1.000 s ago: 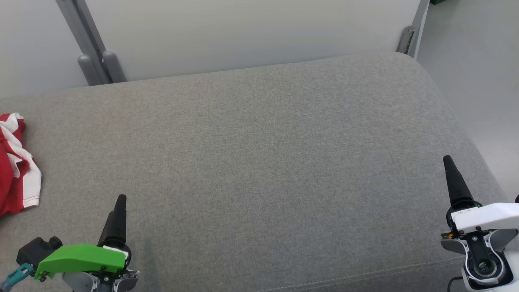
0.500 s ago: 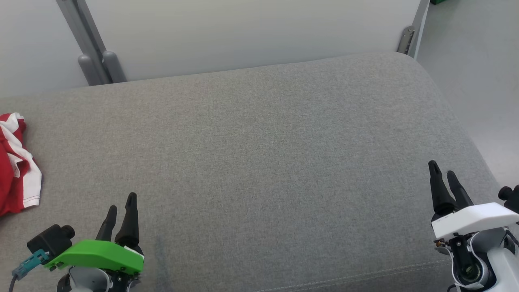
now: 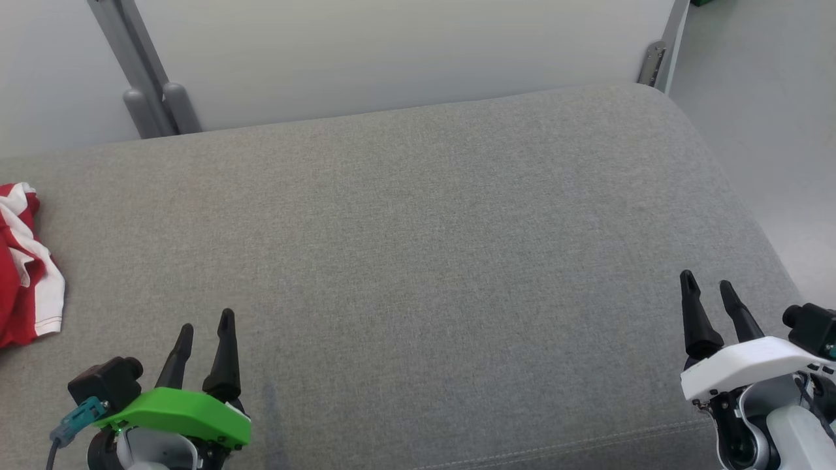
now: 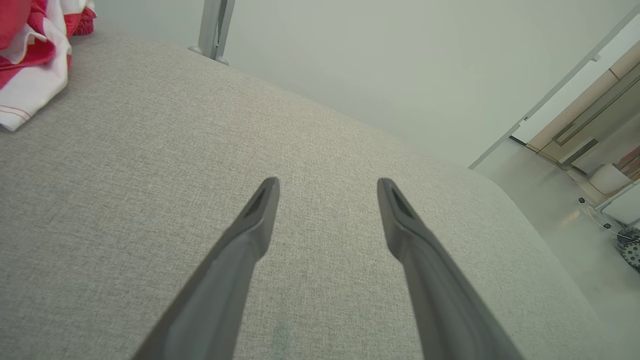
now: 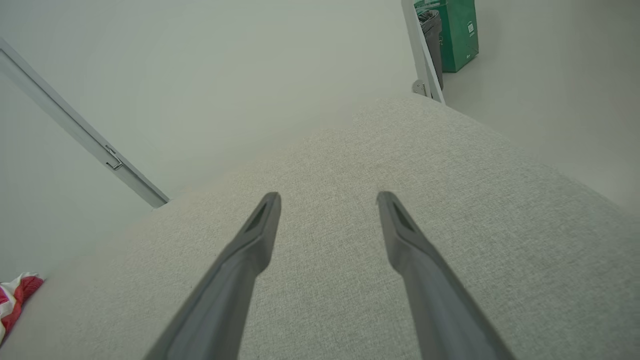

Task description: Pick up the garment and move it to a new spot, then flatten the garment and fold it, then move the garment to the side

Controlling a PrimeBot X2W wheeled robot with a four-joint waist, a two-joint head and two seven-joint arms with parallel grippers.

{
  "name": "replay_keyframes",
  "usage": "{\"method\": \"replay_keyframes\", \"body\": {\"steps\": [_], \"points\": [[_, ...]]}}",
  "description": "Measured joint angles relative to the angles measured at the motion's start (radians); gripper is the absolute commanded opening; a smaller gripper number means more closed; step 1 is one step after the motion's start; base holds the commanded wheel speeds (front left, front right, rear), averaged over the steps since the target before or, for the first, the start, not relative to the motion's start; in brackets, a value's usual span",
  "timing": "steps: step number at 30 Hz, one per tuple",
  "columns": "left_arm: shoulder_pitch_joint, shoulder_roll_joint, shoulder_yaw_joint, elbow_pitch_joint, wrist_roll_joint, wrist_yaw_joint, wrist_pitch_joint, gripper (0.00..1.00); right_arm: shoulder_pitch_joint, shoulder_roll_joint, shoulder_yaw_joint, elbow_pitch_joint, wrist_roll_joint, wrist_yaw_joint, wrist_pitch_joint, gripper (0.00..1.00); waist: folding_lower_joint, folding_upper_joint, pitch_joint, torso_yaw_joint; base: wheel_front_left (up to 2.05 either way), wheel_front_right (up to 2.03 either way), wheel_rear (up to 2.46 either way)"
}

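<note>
A: Where was the garment?

B: The red and white garment [image 3: 26,261] lay crumpled on the grey fabric cushion [image 3: 418,215], at its left end. The edge of the head view cut it off. I could see red cloth, white cloth with a stitched hem, and some striped trim.

A: And the left gripper?

B: The left gripper [image 3: 207,321], under a green cover, was over the near left part of the cushion. The garment was to its left and a little farther away, well apart from it. Its two dark fingers [image 4: 235,260] stood moderately wide, and the grey fabric showed between them.

A: Was the right one the same?

B: Yes. The right gripper [image 3: 707,279], under a white cover, was over the near right part, close to the rounded right edge of the cushion. Its fingers were spread about as wide and gripped nothing.

A: Did the fingertips touch the cushion?

B: No, they were above it.

A: What was behind?

B: A pale wall panel [image 3: 405,52] ran along the far edge, with a grey metal post [image 3: 140,72] at the far left. Beyond the right end, a green bin [image 5: 457,35] stood on the pale floor [image 3: 764,98].
</note>
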Motion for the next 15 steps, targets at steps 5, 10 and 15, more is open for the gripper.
{"method": "replay_keyframes", "body": {"steps": [5,10,15], "points": [[0.004,0.0,-0.016,-0.003,0.073,0.009,-0.018,1.0,0.007,-0.002,0.009,0.0,-0.065,-0.014,-0.015,1.0,0.0,0.0,-0.001,-0.002,0.0,0.0,0.0],[0.018,0.001,-0.021,-0.004,0.138,0.018,-0.034,1.0,0.013,-0.002,0.021,-0.001,-0.131,-0.023,-0.033,1.0,0.0,0.0,-0.001,-0.003,0.0,0.0,0.0],[0.02,0.001,-0.023,-0.006,0.207,0.026,-0.053,1.0,0.014,-0.006,0.03,-0.003,-0.189,-0.035,-0.051,1.0,0.0,0.0,-0.001,-0.005,0.0,0.0,0.0]]}}
